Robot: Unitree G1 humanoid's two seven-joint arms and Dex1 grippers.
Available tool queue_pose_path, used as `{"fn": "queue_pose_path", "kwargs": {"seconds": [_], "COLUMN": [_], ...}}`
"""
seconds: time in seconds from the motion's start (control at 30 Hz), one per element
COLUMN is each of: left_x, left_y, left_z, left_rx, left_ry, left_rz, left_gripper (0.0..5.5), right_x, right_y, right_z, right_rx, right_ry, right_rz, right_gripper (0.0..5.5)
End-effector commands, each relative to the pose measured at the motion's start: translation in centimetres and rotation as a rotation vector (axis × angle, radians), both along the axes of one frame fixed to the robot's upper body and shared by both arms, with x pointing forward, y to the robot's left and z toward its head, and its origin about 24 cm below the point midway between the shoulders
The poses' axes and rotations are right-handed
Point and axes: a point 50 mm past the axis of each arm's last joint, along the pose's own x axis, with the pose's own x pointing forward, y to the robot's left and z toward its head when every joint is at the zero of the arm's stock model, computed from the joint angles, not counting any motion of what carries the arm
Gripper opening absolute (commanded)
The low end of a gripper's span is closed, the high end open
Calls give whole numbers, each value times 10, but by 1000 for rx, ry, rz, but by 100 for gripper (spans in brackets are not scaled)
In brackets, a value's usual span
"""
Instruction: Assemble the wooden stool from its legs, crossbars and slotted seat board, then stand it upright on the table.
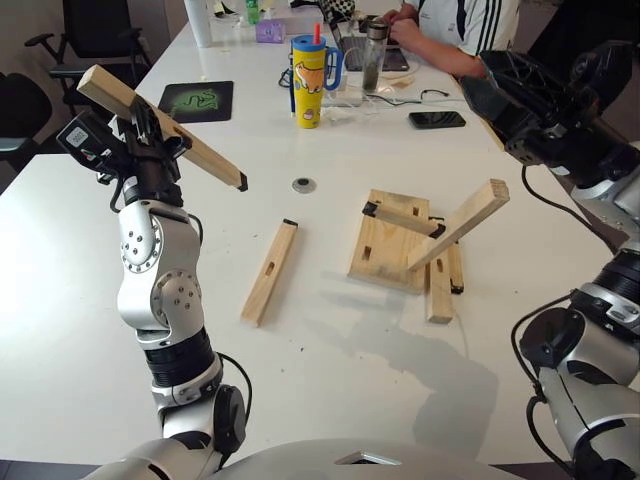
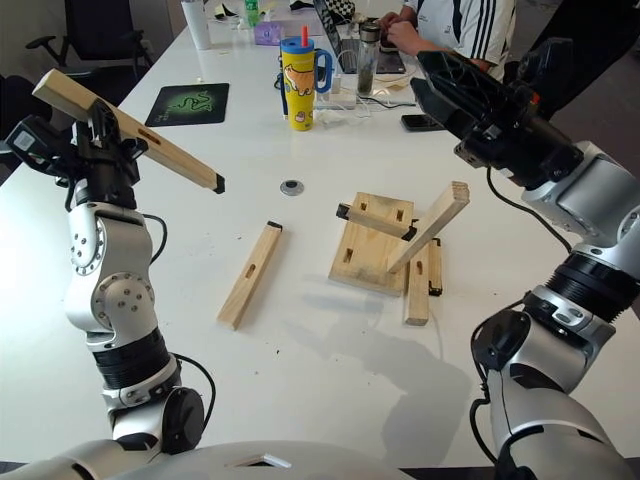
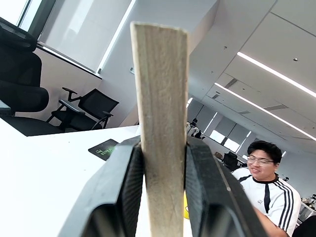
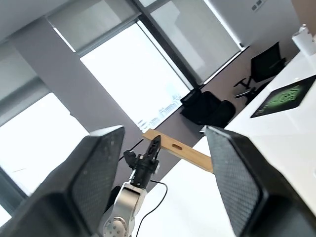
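1. table (image 1: 330, 390): the loose parts lie on it, from the middle to the right.
2. board (image 1: 382, 258): flat, slots up, right of centre. it lies below and to the right of the left claw (image 1: 148, 122), well apart. the right arm is the nearer one.
3. held leg (image 1: 200, 148): its long axis slants from high on the left down toward the board. the free, dark-tipped end hangs over bare table, short of the board. to meet a slot it would likely have to swing right, drop and tip upright.
4. tilted leg (image 1: 462, 225): lower end at the board's near right edge, leaning up to the right. cannot tell if it sits in a slot.
5. loose leg (image 1: 270, 272): flat, slot up, between the left arm and the board, running near to far.
6. crossbar (image 1: 402, 218): lies across the board and touches the tilted leg.
7. left claw: clamped tight on the held leg, a pad on each face.
8. right claw (image 2: 425, 75): wide open and empty, high over the table's far right.
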Motion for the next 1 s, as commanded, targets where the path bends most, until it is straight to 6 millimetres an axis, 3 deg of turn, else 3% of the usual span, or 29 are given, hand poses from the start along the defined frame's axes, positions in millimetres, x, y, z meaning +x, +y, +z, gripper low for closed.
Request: {"fn": "queue_pose_path", "kwargs": {"seconds": [0.03,0.13,0.2,0.33,0.53,0.63,0.8,1.0], "left_x": [-7,-10,-9,-7,-10,-12,-14,-12], "left_y": [8,14,14,12,17,22,30,27], "left_z": [-3,-5,-6,-5,-11,-12,-4,3], "left_rx": [-7,-12,-10,-2,0,-2,3,11], "left_ry": [-5,-2,-2,-1,19,23,-9,-23], "left_rz": [54,79,79,66,76,96,130,116], "left_gripper": [104,104,104,104,104,104,104,104], "right_x": [9,7,1,-12,-15,-18,-35,-29], "right_y": [-4,2,8,15,4,6,21,16], "right_z": [-6,-22,-31,-35,-36,-41,-50,-73], "right_rx": [-131,-385,-466,-514,-536,-535,-529,-597], "right_ry": [-25,-131,-190,-280,-289,-282,-290,-272], "right_rz": [-210,-390,-458,-529,-653,-634,-452,-501], "right_gripper": [302,302,302,302,302,302,302,302]}}
